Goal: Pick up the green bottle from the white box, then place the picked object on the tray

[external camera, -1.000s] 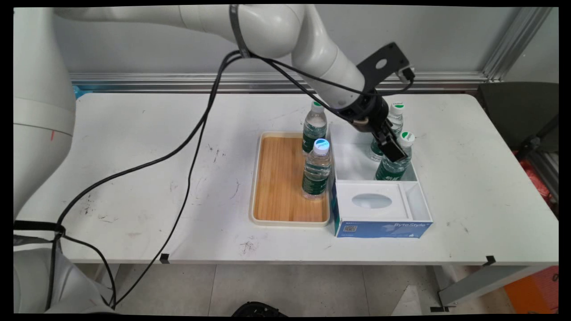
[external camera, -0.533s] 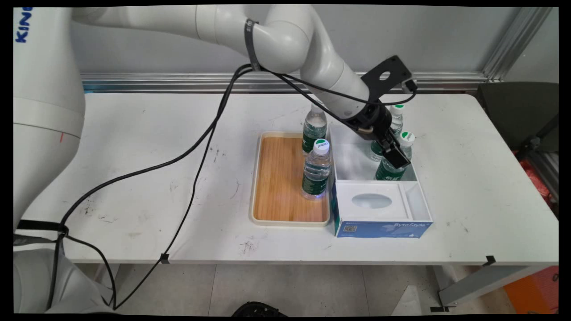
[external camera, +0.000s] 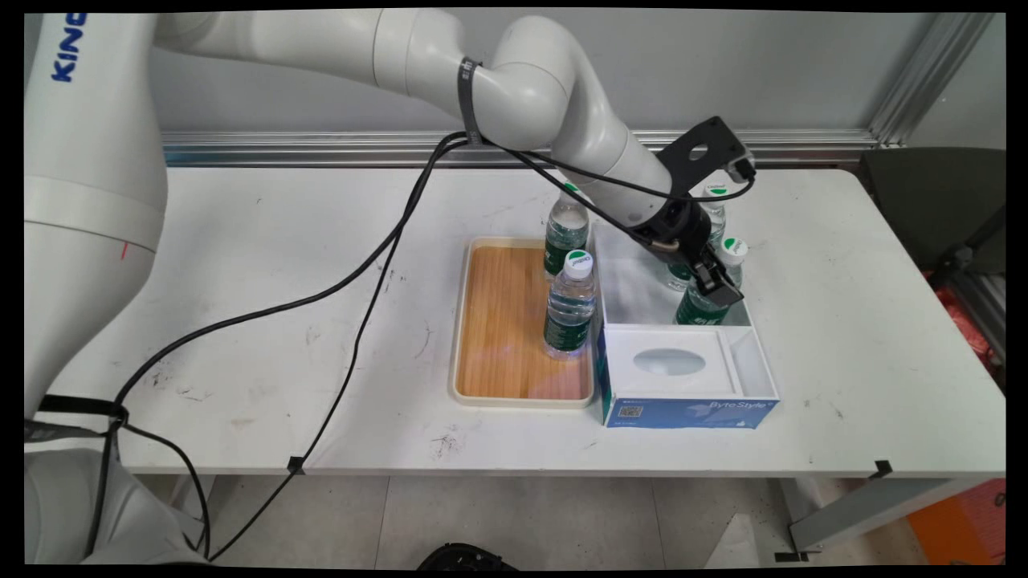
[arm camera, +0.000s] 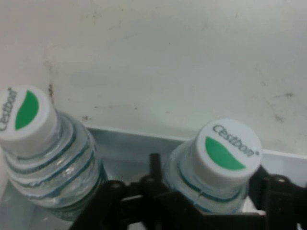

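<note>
Now | end effector (external camera: 717,286): straddles near bottle (arm camera: 218,165) neck; grip cannot tell | second bottle (arm camera: 41,158) beside, in box (external camera: 755,353)

A white table (external camera: 241,265) carries a wooden tray (external camera: 502,337) with a cream rim. Two water bottles stand along the tray's 3 o'clock side, one (external camera: 569,305) nearer, one (external camera: 565,231) at its far corner. Touching the tray at 3 o'clock sits a white and blue box (external camera: 683,385); two more bottles (external camera: 710,299) (external camera: 710,210) stand in its far compartment.
</note>
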